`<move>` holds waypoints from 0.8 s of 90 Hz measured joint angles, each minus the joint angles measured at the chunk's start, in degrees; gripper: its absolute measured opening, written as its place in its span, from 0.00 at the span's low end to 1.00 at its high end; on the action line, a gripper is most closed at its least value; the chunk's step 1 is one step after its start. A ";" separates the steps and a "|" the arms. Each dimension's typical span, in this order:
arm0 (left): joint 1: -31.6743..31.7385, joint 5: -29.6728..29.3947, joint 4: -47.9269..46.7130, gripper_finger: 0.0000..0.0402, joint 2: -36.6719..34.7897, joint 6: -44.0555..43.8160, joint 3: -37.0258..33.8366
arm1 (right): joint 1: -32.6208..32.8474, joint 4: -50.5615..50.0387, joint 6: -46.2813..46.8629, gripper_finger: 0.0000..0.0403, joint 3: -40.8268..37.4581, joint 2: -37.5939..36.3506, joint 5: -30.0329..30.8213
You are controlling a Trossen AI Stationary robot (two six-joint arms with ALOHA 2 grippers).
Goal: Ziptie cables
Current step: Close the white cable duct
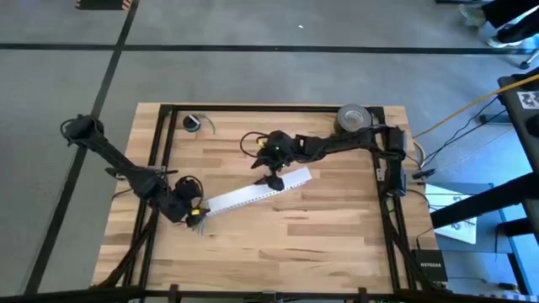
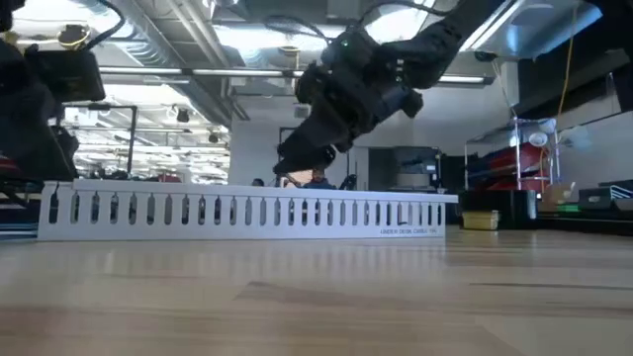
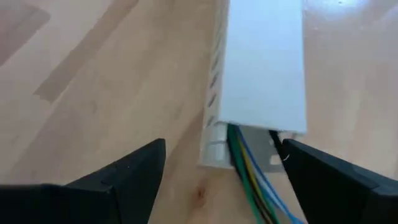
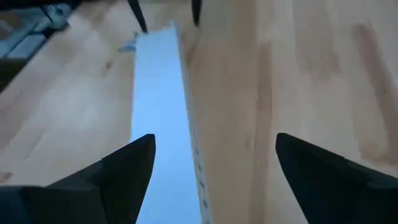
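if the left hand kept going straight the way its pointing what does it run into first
Most likely the near end of the white slotted duct, where the coloured wires come out between the left hand's open fingers; depth is hard to judge.

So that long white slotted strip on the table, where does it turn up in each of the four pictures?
High view: the white slotted strip lies slantwise mid-table, between the two grippers.
Low view: it spans the picture's middle, slots facing the camera.
Left wrist view: its end, with coloured wires emerging, sits between that gripper's open fingers.
Right wrist view: it runs away between the open fingers.
Shared landmark: the wooden tabletop.
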 joint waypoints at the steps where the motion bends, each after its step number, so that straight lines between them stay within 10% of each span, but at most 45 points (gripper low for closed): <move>1: -0.15 -0.20 0.03 0.76 0.00 0.03 -0.03 | 0.09 0.30 -0.19 0.79 0.00 0.00 0.11; 28: 1.56 -1.20 -0.15 0.76 0.02 6.62 -0.76 | 0.47 4.27 -2.77 0.79 0.11 0.24 8.95; 50: 1.38 5.51 5.98 0.76 0.21 5.33 -0.75 | 0.64 2.85 -2.13 0.79 0.11 0.33 6.34; 72: -5.16 -0.26 9.22 0.76 1.44 1.28 -0.69 | 1.71 3.04 -0.64 0.83 0.11 0.33 2.50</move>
